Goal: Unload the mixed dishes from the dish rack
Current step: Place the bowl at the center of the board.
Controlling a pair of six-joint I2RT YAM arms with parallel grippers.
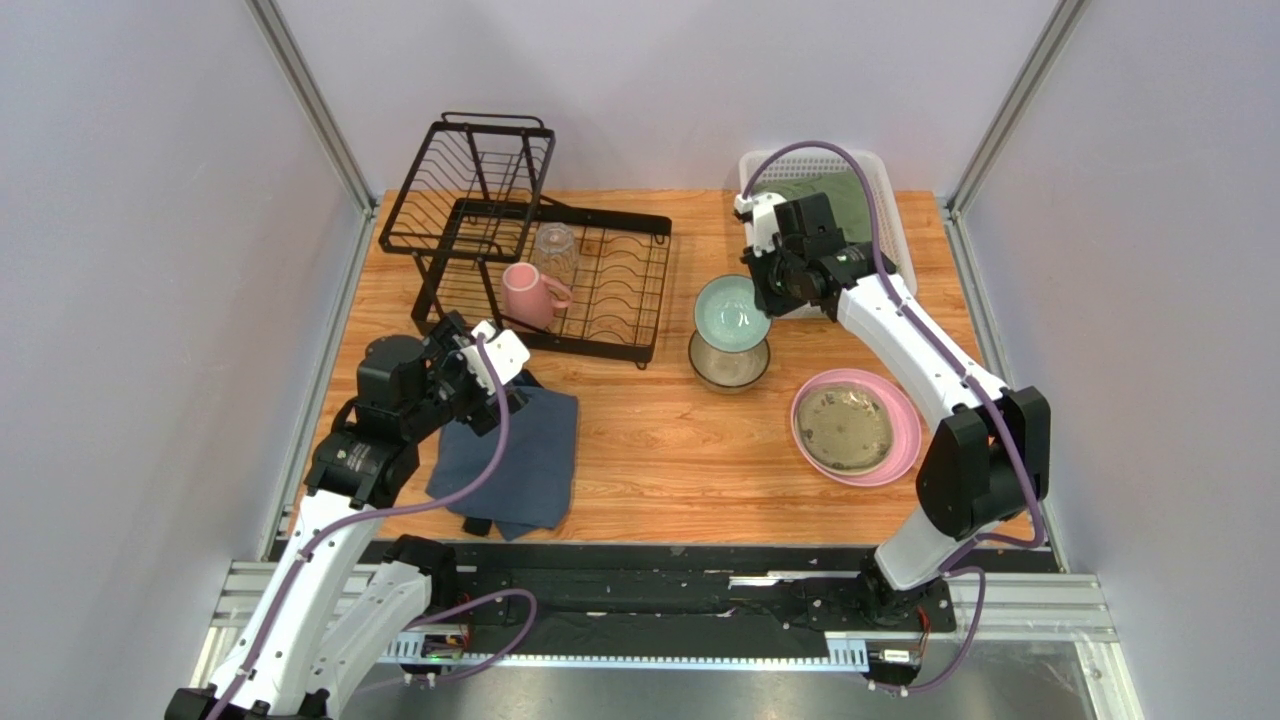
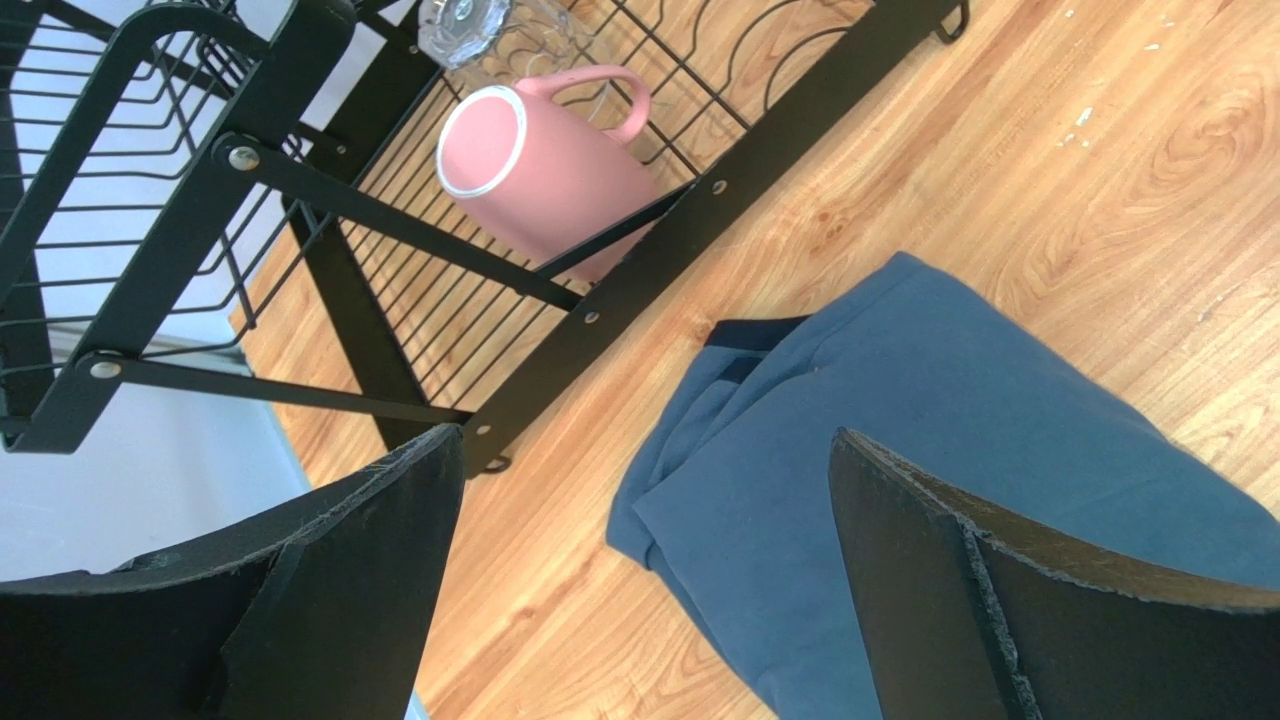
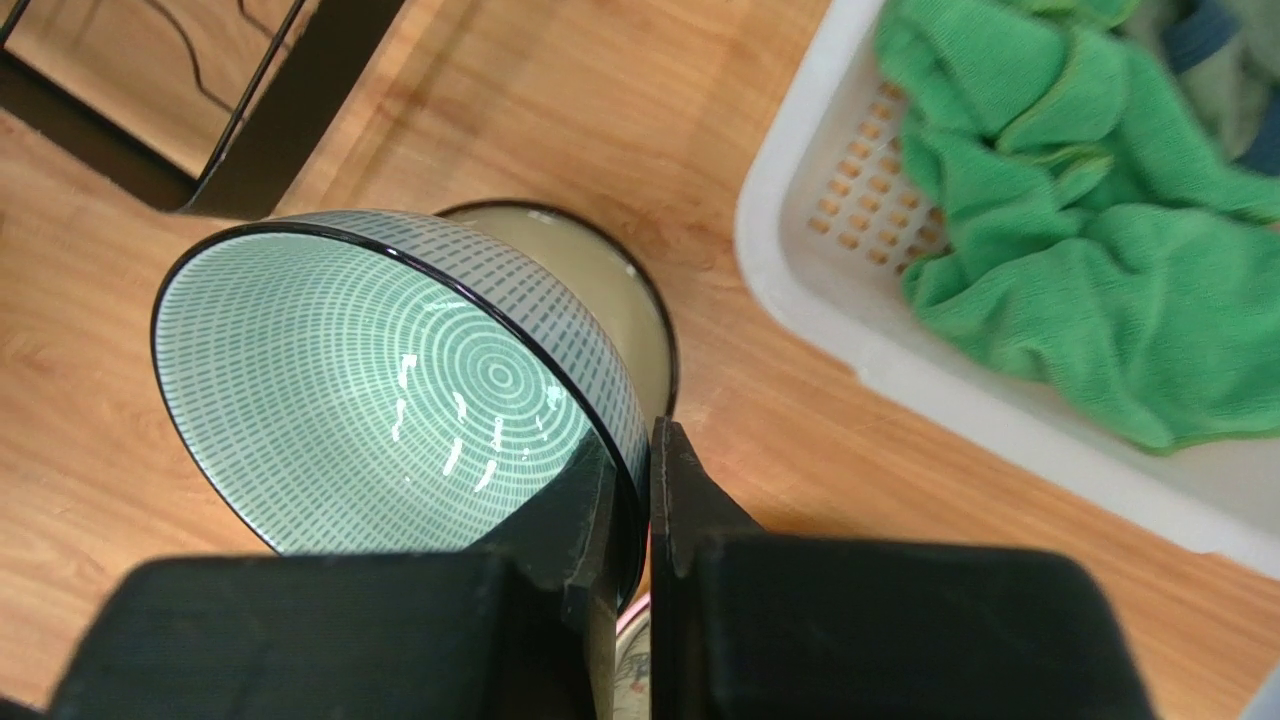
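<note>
While the mug [image 1: 526,294] and glass [image 1: 556,248] sit in the rack [image 1: 601,219], the cream plate [image 1: 845,422] lies on the pink plate [image 1: 905,435] out on the surface [image 1: 676,450]; right fingers [image 3: 684,503] clamp the bowl [image 3: 391,390] by its rim over a dark-rimmed dish [image 1: 730,365], left fingers [image 2: 376,555] gape apart near the mug

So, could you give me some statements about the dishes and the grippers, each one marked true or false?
1. The pink mug is in the dish rack. True.
2. The right gripper is open and empty. False: it is shut on the rim of the teal bowl.
3. The left gripper is open and holds nothing. True.
4. The clear glass is already out of the rack. False: it is in the rack, beside the mug.
5. A smaller plate lies on the pink plate. True.
</note>
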